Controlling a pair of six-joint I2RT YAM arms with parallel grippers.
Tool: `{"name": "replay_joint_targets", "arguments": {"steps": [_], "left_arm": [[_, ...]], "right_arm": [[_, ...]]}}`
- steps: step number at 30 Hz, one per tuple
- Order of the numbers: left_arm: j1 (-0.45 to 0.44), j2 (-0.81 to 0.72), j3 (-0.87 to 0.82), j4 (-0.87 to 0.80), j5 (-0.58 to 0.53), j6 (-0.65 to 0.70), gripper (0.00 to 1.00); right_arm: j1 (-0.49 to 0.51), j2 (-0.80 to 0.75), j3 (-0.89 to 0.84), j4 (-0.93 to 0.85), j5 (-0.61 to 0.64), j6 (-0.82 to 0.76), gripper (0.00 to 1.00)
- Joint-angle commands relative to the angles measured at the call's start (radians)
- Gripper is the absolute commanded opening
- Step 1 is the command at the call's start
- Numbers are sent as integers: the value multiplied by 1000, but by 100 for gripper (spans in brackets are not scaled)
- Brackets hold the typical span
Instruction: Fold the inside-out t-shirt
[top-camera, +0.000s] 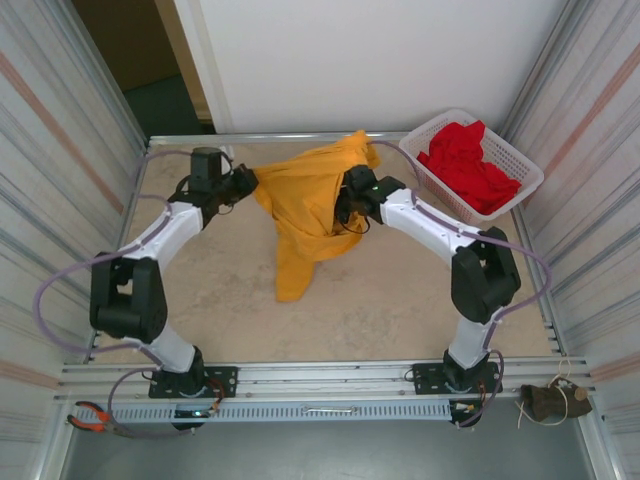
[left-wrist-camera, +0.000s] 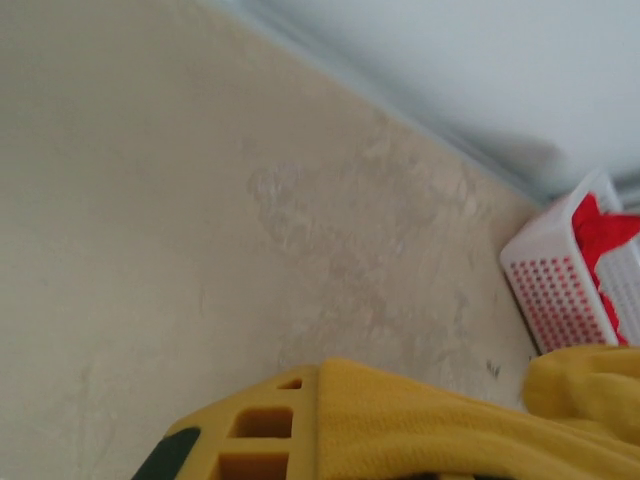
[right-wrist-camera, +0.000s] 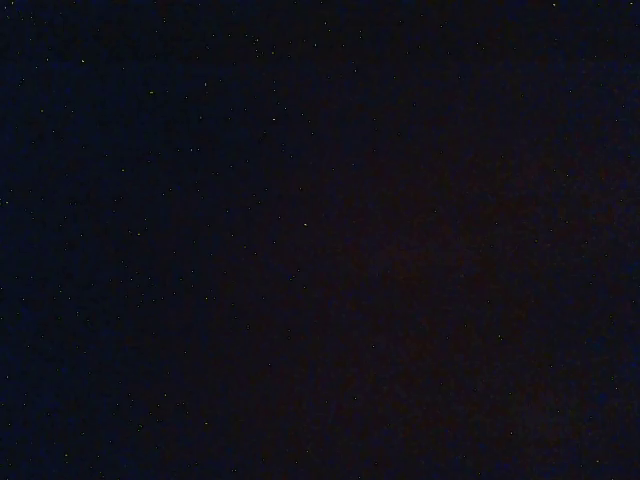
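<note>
Beige tabletop (top-camera: 400, 300) under the top cam, w/ ribbed metal panels on both sides and a white wall at the back. The mustard t-shirt (top-camera: 305, 215) is at far centre, strung between the two claws. A long tail of it drops toward the near side; can't tell if the tip touches the surface. The left claw (top-camera: 248, 184) is at the shirt's left edge, jaws together on the cloth. The right claw (top-camera: 350, 207) is wrapped in the shirt's right part, jaws together, cloth bunched round it and hanging from it. A white basket (top-camera: 412, 152) in the far-right corner holds a red garment (top-camera: 465, 165), just beside the shirt but apart from it. Red-handled pliers (top-camera: 88, 417) lie on the near rail by the left arm's base.

Left wrist cam: bare tabletop (left-wrist-camera: 200, 200) across the upper part. One yellow finger (left-wrist-camera: 255, 430) of the left claw is at the bottom edge, w/ shirt fabric (left-wrist-camera: 430, 430) pressed right against it. The basket (left-wrist-camera: 550, 290) and red garment (left-wrist-camera: 605, 235) are at the right edge.

Right wrist cam: all dark, nothing can be made out.
</note>
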Motion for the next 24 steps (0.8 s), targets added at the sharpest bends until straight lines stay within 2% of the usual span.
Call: {"name": "replay_joint_targets", "arguments": {"steps": [1,6,9,10,12,16,21,24], "left_arm": [[45,65,35,-49,-77,-5,0],[87,104,-9,-35,-69,-36,0],[128,112,-20,19,38,-24,0],[129,99,-19,32,64,-16,7],[118,38,-39,73,113,36,29],[95,-89,-62,8,89,99,52],[90,-234,-167,11,78,83,57],[23,-367,-246,47,29,62,59]], "right_arm": [[-8,-100,71,-46,-44,-64,0],[-18,-129,63,-99,-42,-101,0],[-7,-124,68,-148,-2,-151,0],[-7,-110,73,-170,10,-168,0],[-9,-77,91,-213,42,-208,0],[-24,-59,85,-178,40,-217,0],[-45,-55,198,-173,-11,-210,0],[-64,-61,292,-167,-42,-175,0]]}}
